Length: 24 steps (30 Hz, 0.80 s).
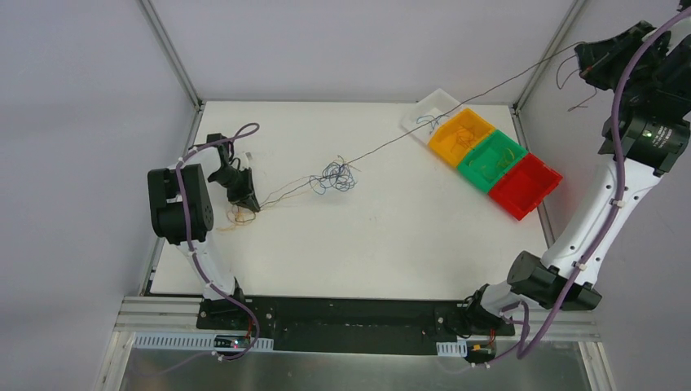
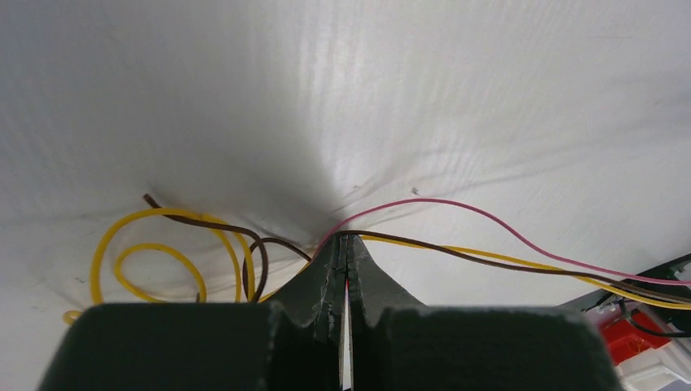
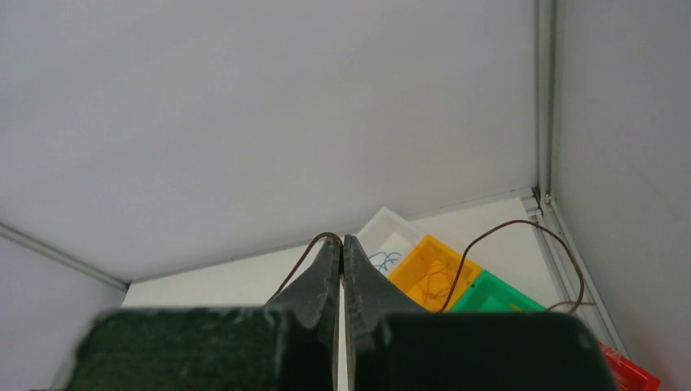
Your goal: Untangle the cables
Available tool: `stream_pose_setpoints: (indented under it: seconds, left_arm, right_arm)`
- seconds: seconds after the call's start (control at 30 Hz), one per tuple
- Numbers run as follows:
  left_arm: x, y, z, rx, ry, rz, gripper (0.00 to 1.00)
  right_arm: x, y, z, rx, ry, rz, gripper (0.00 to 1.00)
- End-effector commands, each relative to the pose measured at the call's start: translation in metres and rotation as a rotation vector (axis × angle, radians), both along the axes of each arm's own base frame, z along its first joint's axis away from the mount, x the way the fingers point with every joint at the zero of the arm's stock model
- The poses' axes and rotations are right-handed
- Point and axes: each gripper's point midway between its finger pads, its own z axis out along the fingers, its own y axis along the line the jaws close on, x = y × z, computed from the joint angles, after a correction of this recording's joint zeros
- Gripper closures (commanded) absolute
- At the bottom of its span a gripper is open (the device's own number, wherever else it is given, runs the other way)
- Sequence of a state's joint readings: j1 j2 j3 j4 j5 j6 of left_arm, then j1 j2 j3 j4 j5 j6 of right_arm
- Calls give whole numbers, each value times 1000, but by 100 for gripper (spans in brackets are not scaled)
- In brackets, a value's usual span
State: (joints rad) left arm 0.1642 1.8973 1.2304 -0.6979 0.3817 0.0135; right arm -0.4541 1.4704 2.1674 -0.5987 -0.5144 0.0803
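Observation:
A bunch of thin cables [image 1: 334, 175], mostly blue and dark, lies left of the table's middle. One dark brown cable [image 1: 456, 110] runs taut from it up to my right gripper [image 1: 583, 50], raised high at the far right. That gripper [image 3: 342, 239] is shut on the brown cable [image 3: 303, 259], and the cable's free end [image 3: 521, 224] hangs in curls below the gripper. My left gripper [image 1: 251, 205] presses down on the table at the left. It [image 2: 344, 238] is shut on pink [image 2: 489, 218], brown [image 2: 456, 254] and yellow [image 2: 155, 216] strands, with yellow loops lying beside it.
A row of bins stands at the back right: white [image 1: 440, 102] with blue wire, orange [image 1: 481, 124] with thin wire, green [image 1: 517, 147] and red [image 1: 547, 174]. Frame posts [image 1: 167, 49] rise at the table's back corners. White walls enclose the space.

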Motion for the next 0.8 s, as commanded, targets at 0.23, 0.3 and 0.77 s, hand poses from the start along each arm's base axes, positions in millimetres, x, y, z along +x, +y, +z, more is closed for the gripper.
stream_pose_setpoints:
  seconds: [0.23, 0.3, 0.77]
  left_arm:
    - [-14, 63, -21, 133, 71, 25, 100]
    - [-14, 63, -21, 132, 73, 24, 100]
    - [18, -12, 48, -176, -154, -82, 80]
  right_arm:
    - [-16, -87, 66, -6, -221, -328, 100]
    - [-19, -94, 70, 0, -231, -345, 100]
    - [-15, -54, 43, 76, -156, -116, 100]
